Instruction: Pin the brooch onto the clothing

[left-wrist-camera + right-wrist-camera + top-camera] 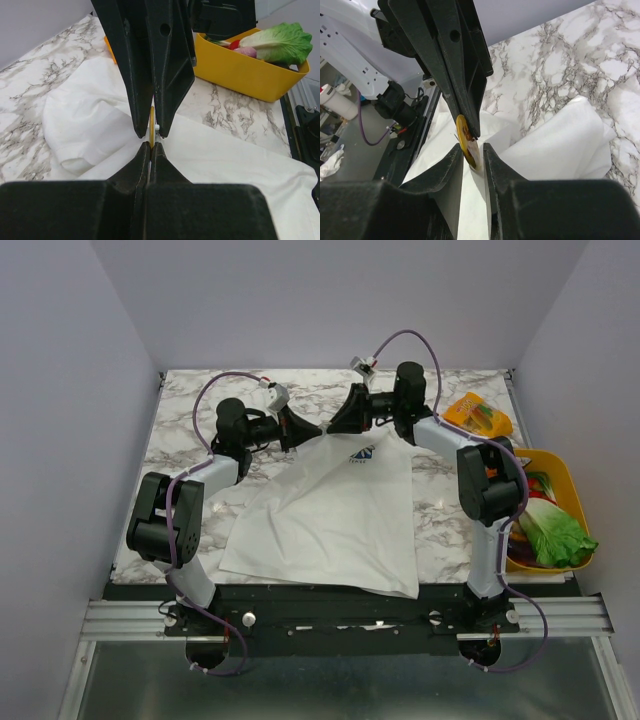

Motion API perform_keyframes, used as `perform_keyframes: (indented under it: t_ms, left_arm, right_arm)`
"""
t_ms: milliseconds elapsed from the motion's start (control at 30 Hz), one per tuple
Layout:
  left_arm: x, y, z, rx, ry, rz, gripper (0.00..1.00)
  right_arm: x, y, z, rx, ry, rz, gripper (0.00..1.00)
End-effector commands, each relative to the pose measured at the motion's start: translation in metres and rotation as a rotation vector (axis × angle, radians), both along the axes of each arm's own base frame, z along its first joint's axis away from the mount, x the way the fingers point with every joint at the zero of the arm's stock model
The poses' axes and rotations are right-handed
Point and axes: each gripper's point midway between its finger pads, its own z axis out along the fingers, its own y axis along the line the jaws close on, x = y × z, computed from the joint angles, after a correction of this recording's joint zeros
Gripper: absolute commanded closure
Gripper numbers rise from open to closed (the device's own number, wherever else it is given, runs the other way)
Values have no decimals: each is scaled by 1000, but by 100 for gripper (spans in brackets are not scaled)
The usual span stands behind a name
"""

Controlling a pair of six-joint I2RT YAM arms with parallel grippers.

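Observation:
The white T-shirt point(330, 520) lies on the marble table, with its flower emblem point(362, 455) near the far end. Both grippers meet tip to tip at the shirt's far edge: the left gripper point(305, 432) and the right gripper point(340, 423). The brooch point(466, 135), a small gold-yellow disc, stands on edge between them; it is hidden in the top view. My left gripper point(150, 146) is shut, with the brooch's point(151, 129) edge in its tips. My right gripper point(472, 150) is narrowly open, its jaws straddling the brooch and a fold of white fabric point(560, 145).
A yellow tray point(560, 465) with lettuce point(555, 535) and other vegetables stands at the right edge; it also shows in the left wrist view point(240, 70). An orange snack packet point(478, 415) lies at the far right. Walls enclose the table on three sides.

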Motion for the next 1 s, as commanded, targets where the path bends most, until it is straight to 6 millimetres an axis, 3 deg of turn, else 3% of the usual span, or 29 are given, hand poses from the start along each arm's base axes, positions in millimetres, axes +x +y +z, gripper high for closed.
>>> perform_keyframes:
  t_ms: [0, 133, 567, 967]
  left_arm:
    - [0, -3, 27, -32, -67, -10, 100]
    - [-3, -5, 35, -63, -76, -27, 100]
    - [-8, -7, 36, -57, -71, -19, 100]
    - [-9, -7, 30, -18, -60, 21, 100]
  right_arm:
    - [7, 11, -9, -18, 4, -22, 71]
    - [8, 14, -12, -32, 16, -32, 75]
    - [26, 17, -18, -72, 50, -130, 96]
    - [38, 16, -10, -32, 96, -268, 99]
